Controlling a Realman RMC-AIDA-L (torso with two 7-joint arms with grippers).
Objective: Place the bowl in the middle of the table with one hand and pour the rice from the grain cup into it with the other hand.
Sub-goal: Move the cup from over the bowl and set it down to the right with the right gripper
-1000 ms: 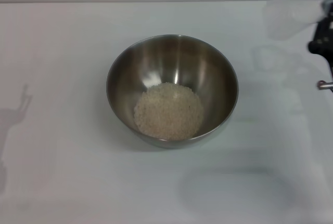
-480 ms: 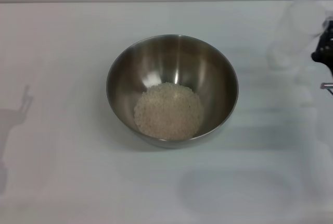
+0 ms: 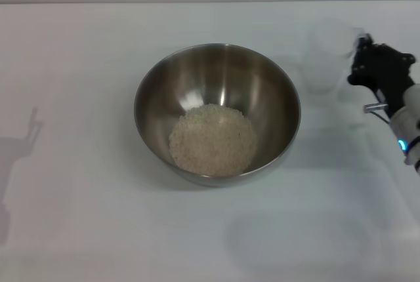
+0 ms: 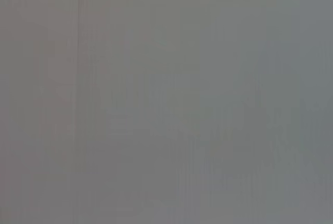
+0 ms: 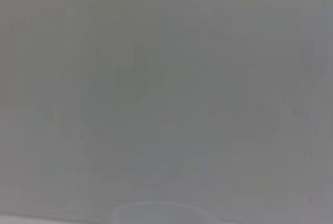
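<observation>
On the white table (image 3: 79,52), going from my left, I see only a faint grey shadow at the left edge; the left arm itself does not show, and its wrist camera gives me plain grey, so I cannot tell how its jaws stand. At the centre sits the bowl (image 3: 157,92), round and wide, brushed stainless steel with a thin bright rim and soft vertical reflections down its inner wall. The rice (image 3: 212,140) lies in its bottom as a pale beige, granular, roughly circular heap, leaning slightly toward the near wall. To the right of the bowl, just beyond its rim, the grain cup (image 3: 326,57) appears as a blurred, translucent, nearly colourless shape above the tabletop, and I see no grains in it. The right gripper (image 3: 358,59), black and angular on a white forearm, is at the cup's right side; its jaws pinch the cup.
</observation>
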